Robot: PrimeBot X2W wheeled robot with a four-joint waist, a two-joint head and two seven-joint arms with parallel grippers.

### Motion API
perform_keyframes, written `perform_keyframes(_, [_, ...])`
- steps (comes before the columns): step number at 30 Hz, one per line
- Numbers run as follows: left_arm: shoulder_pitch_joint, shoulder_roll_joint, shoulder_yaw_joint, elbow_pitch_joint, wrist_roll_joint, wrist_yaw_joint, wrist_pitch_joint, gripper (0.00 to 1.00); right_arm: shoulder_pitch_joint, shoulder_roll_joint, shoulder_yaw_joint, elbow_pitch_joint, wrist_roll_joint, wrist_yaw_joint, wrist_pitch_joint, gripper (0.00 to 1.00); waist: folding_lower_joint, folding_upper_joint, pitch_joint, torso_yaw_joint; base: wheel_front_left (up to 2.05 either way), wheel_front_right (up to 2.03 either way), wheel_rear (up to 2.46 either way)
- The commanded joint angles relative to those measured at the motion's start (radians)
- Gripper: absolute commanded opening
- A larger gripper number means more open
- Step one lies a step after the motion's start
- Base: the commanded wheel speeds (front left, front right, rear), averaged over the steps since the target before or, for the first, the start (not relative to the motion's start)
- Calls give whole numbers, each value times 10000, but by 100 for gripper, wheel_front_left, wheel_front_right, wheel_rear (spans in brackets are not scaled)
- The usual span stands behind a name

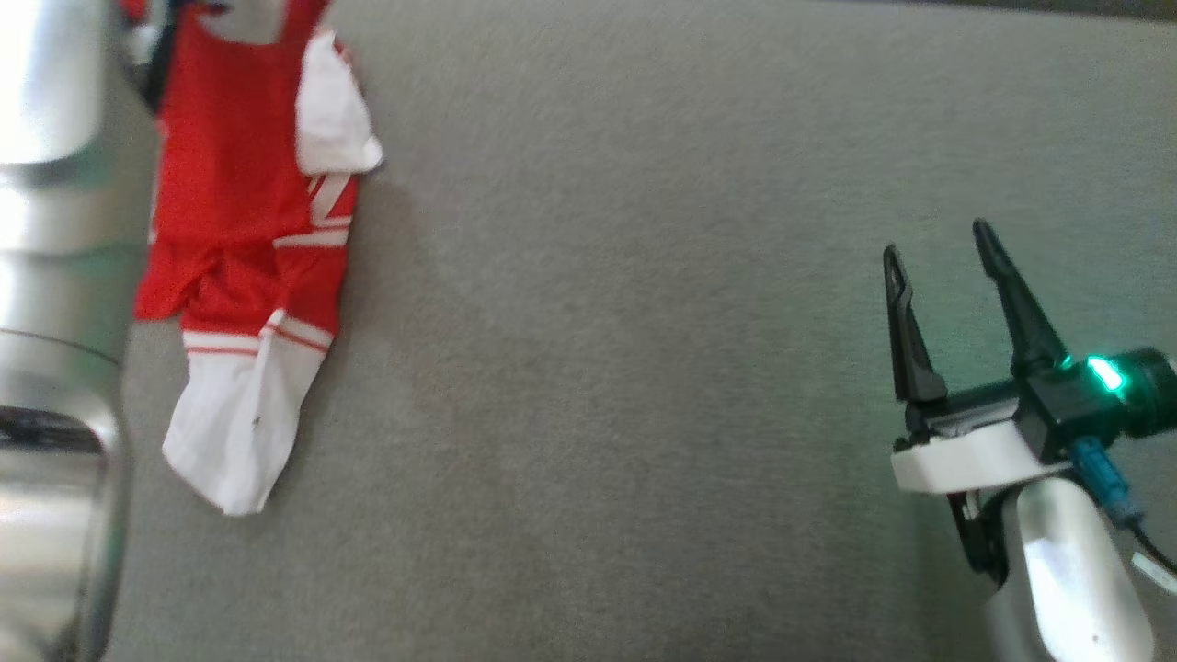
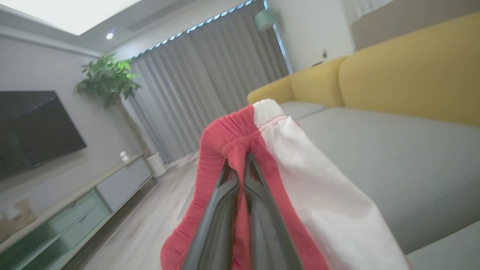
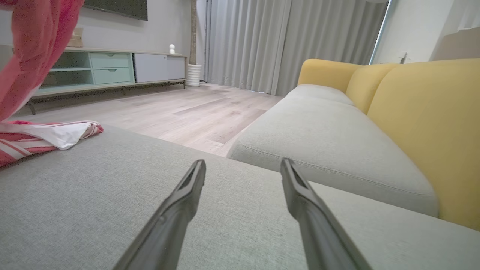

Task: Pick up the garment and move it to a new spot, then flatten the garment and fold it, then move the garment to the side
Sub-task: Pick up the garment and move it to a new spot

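The garment [image 1: 244, 267] is red with white panels and stripes. In the head view it hangs at the upper left, its white lower end trailing on the grey cushion. My left gripper [image 2: 240, 159] is shut on its red gathered waistband [image 2: 228, 131], with red and white cloth draped around both fingers. In the right wrist view the garment [image 3: 33, 67] hangs at the far left, and its lower part [image 3: 48, 137] lies bunched on the cushion. My right gripper [image 1: 933, 241] hovers at the right, open, with nothing between its fingers [image 3: 187, 187].
The grey cushion [image 1: 644, 368] spreads wide between the garment and my right gripper. My pale left arm [image 1: 46, 322] fills the left edge. A yellow sofa back [image 3: 431, 120] runs along the right. Beyond the cushion edge are a wood floor [image 3: 187, 108], a low cabinet [image 3: 112, 67] and curtains.
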Motion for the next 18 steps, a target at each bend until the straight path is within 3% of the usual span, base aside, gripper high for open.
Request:
perform_keyframes(1, [-383,282,-227,-649,-336,20,17,0,65,105,222,-259,107,65,4,100,3,0,-952,-922,0,0,0])
perform_keyframes(9, [-132,-19,-2117,-2190,-2110,17,443,0,395,182,308,-236,778,65,4,100,3,0,-1655,-2371,0,0,0])
perform_keyframes(14, [353,-648,-2609,-2674,-3707,17,338,0,548,184,304,-277,1206,65,4,100,3,0,-1762,-3410,0,0,0])
perform_keyframes(18, [996,-1139,-3088,-2467,-3714,17,-206,0,549,185,305,-351,1450,65,4,100,3,0,-1562,-3999,0,0,0])
